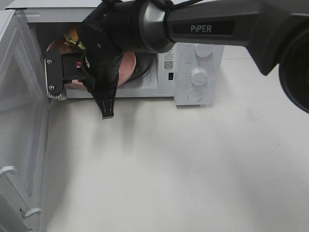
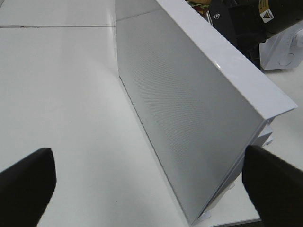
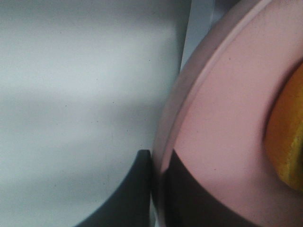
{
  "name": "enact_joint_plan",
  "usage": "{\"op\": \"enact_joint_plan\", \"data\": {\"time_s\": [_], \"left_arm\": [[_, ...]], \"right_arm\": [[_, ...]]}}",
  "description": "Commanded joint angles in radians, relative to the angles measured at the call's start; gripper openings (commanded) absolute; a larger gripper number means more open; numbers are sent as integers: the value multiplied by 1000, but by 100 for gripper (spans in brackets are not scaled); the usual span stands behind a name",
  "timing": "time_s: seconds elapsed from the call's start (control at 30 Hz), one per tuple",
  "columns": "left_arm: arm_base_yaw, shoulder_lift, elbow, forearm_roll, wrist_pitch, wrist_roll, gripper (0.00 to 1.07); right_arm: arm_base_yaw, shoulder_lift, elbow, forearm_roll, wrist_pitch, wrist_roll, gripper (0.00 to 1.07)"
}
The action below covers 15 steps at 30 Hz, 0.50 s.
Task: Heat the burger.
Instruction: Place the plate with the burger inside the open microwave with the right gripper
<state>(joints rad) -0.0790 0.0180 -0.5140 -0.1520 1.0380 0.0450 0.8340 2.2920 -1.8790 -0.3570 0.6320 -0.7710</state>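
1. Tabletop (image 1: 183, 174): white, carrying the oven.
2. Microwave oven (image 1: 212, 63): its cavity faces us, with the control panel on the right.
3. Oven door (image 2: 189, 123): swung wide open on the left. In the left wrist view it stands between the fingers of the left gripper (image 2: 149, 187), whose jaws are spread fully and hold nothing.
4. Right arm (image 1: 217, 26): reaches across the middle into the cavity.
5. Pink plate (image 3: 222, 118): inside the cavity mouth, above the dark turntable (image 1: 143, 71). We cannot tell whether it already rests there.
6. Burger (image 1: 72, 35): sits on the plate, toward the cavity's rear left.
7. Right gripper (image 3: 158, 189): clenched on the plate's rim, one finger on each face.

We judge the step in hand to be seating the plate. To do it well, we would:
- keep the plate level so the burger does not slide;
- centre it over the turntable;
- lower it until the turntable bears it, and only then release;
- back straight out, away from the door's edge.
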Motion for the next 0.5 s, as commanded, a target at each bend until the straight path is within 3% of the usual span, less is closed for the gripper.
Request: {"op": "enact_joint_plan", "data": {"time_s": [0.03,0.5], "left_arm": [[-5,1,2,-3,-6,-3,100],[-5,1,2,-3,-6,-3,100]], "right_arm": [[-9,4,-42,-33,-39,0,0],[-57,53,-124,-67,-41,0,0]]}}
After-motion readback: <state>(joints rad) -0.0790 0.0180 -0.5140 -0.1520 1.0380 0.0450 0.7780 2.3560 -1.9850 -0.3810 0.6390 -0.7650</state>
